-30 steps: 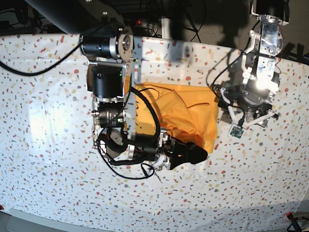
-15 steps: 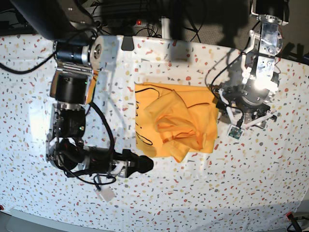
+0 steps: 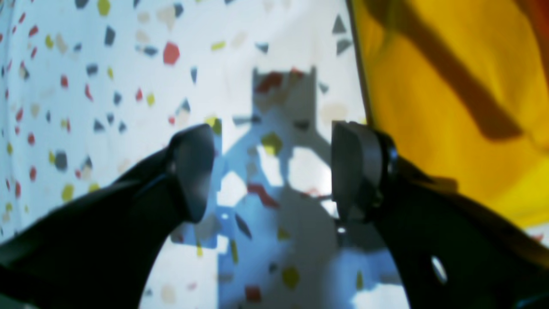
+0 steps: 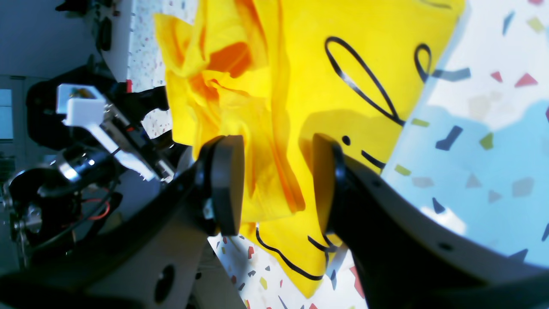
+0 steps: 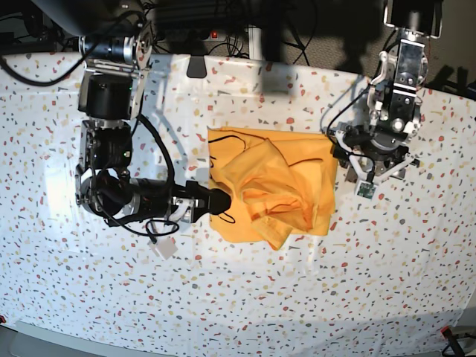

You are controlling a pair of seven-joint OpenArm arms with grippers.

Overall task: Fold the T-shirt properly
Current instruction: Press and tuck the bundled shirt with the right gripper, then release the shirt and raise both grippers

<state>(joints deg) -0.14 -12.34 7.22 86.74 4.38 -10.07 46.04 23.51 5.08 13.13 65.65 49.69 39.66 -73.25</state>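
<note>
The mustard-yellow T-shirt point(image 5: 294, 175) lies crumpled in a rough rectangle mid-table, with black cursive lettering point(image 4: 364, 86) along its left edge. My right gripper point(image 5: 221, 201) hovers well above that left edge. In the right wrist view the right gripper point(image 4: 274, 184) has its jaws apart, with a rumpled fold of the T-shirt point(image 4: 266, 107) showing in the gap and nothing pinched. My left gripper point(image 5: 370, 165) hangs just beyond the shirt's right edge. Seen from the left wrist, the left gripper point(image 3: 274, 171) is wide open over bare table, and the T-shirt point(image 3: 450, 86) edge runs beside its right finger.
The table point(image 5: 387, 282) has a white cover speckled with coloured chips. A small white tag point(image 5: 163, 248) dangles by the right arm's cables. Dark cables and stands line the table's back edge point(image 5: 245, 30).
My right arm left the shirt's lower part and moved left, with its gripper now at the shirt's left edge. The left arm barely shifted.
</note>
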